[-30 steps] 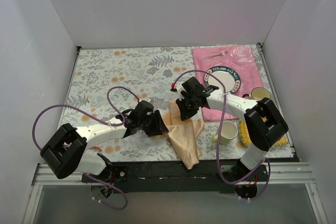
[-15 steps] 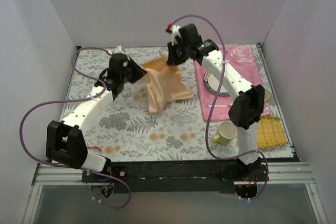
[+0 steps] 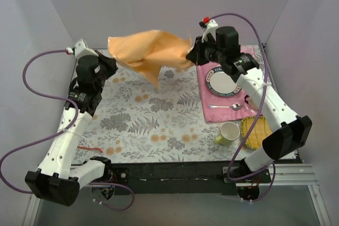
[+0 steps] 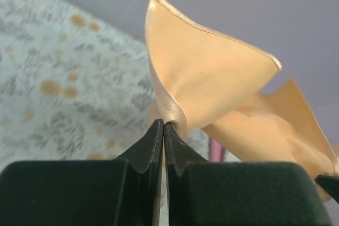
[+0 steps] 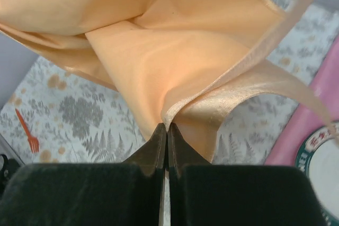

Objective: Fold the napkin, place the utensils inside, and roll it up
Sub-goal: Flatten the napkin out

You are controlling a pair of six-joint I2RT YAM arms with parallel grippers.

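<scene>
The left gripper [image 4: 163, 129] is clenched tight on a hemmed edge of the peach-orange napkin [image 3: 152, 51], the cloth curling up out of the pinch. The right gripper [image 5: 167, 130] is likewise clamped on another edge, with folds fanning away from its tips. Between them the napkin hangs in the air above the far side of the floral-covered table [image 3: 159, 115], twisted and sagging in the middle, with one loose tail drooping toward the table.

The cloth looks thin, light and limp, with a slight sheen that suggests it may slide between smooth pads. It will not hold any shape of its own, so it probably has to be laid flat before folding. The hems and corners seem the best places to grip it.

The silver spoon [image 3: 226, 107] lies on the near part of the pink placemat [image 3: 255, 63], at the right, just near of the plate [image 3: 211, 80]. No silver fork shows in any view.

The plate's teal rim carries lettering, but it is too small to read. No other writing or brand is visible.
</scene>
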